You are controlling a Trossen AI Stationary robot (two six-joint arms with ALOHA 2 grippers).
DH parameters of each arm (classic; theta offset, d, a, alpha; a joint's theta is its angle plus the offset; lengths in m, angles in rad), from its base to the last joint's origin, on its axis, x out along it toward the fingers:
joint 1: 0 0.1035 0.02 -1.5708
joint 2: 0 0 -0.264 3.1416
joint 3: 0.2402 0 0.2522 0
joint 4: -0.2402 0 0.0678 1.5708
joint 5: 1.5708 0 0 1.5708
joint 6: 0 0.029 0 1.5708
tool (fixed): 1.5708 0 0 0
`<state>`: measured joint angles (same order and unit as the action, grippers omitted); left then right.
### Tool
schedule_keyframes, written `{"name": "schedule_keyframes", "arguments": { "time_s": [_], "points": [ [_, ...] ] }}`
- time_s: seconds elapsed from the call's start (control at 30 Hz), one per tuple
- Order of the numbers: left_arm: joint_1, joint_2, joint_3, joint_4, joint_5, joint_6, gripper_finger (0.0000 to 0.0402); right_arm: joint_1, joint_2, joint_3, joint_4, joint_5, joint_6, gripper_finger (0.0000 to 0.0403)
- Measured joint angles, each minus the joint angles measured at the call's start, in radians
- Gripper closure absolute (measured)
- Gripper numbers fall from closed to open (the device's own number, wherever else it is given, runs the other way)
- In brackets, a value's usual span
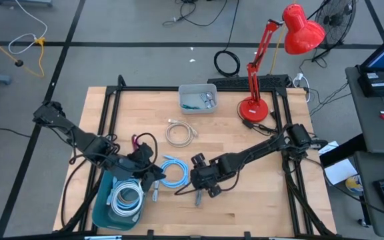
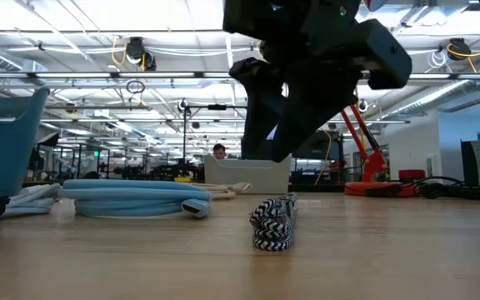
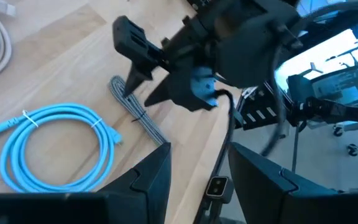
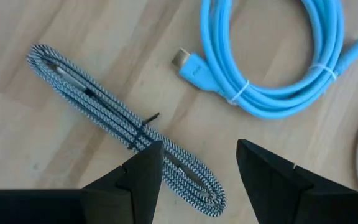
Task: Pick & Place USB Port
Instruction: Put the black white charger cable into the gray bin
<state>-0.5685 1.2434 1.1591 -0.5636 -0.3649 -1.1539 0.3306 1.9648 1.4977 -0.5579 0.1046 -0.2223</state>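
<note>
I see my right tool (image 4: 194, 171) open, empty, over the braided cable (image 4: 123, 127) on the tabletop (image 1: 259, 200). Left tool (image 3: 194, 180) open by the bin (image 1: 105, 207) holding white cable (image 1: 127, 199); tray (image 1: 198, 98) contents unclear, maybe connectors.
</note>
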Motion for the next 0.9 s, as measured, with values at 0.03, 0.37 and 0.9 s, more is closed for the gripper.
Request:
{"name": "schedule_keyframes", "arguments": {
  "time_s": [0.03, 0.37, 0.9],
  "points": [
    [-0.004, 0.0, 0.0, 0.0, 0.0, -0.001, 0.0241, -0.002, 0.0, -0.003, 0.0, -0.001, 0.0, 0.0207],
    [-0.01, 0.0, 0.0, 0.0, 0.0, -0.007, 0.0241, 0.037, 0.022, -0.027, 0.015, -0.077, -0.004, 0.0205],
    [-0.01, 0.0, 0.0, 0.006, -0.019, -0.004, 0.0241, 0.063, 0.065, -0.029, 0.088, 0.001, 0.0, 0.017]
  ]
}}
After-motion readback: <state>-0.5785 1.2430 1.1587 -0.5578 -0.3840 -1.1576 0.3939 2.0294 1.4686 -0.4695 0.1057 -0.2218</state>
